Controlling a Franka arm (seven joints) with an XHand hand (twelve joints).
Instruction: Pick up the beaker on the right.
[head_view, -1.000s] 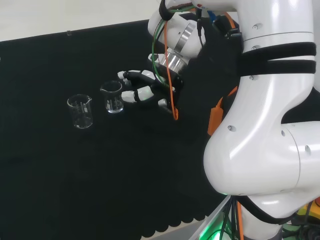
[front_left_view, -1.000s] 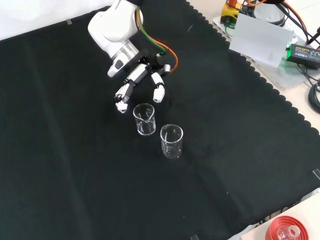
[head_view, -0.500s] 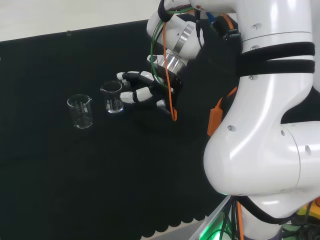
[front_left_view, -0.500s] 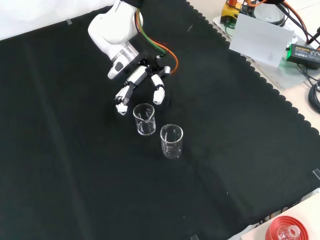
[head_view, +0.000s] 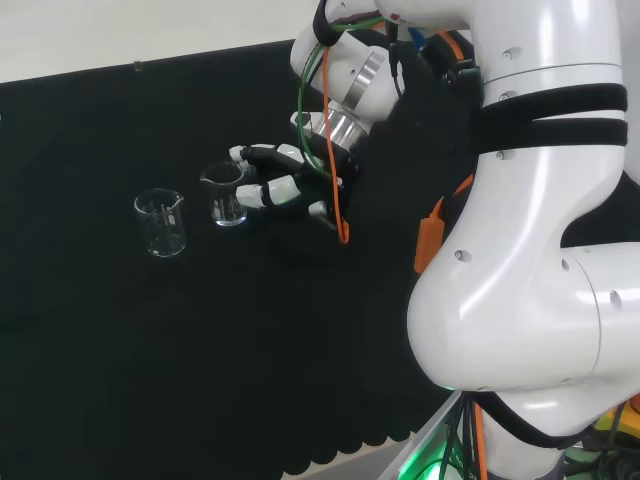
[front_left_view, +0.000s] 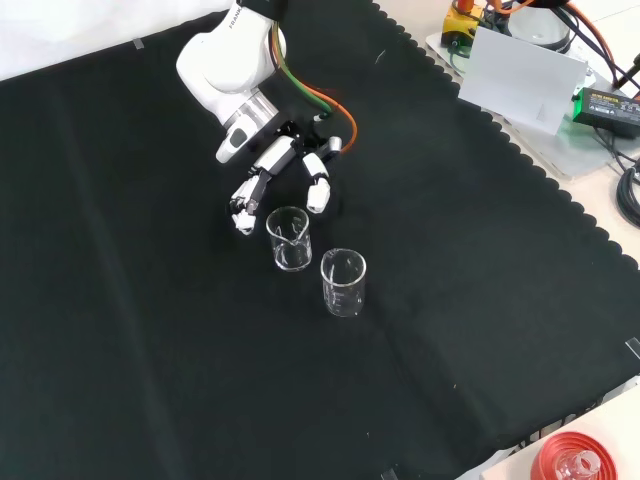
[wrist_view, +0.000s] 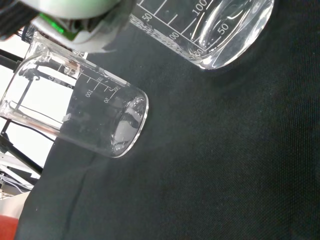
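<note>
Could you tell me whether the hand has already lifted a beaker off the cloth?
No, in the front view both beakers stand on the cloth, with the hand open just behind the nearer one.

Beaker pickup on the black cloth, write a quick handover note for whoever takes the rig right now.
Hand: open, fingers spread beside the right beaker in the head view, holding nothing.
Things: both beakers upright on the cloth; the other beaker stands apart, to the left in the head view.
Done: hand brought up to the target.
Left: close the fingers round the right beaker and lift it.
</note>
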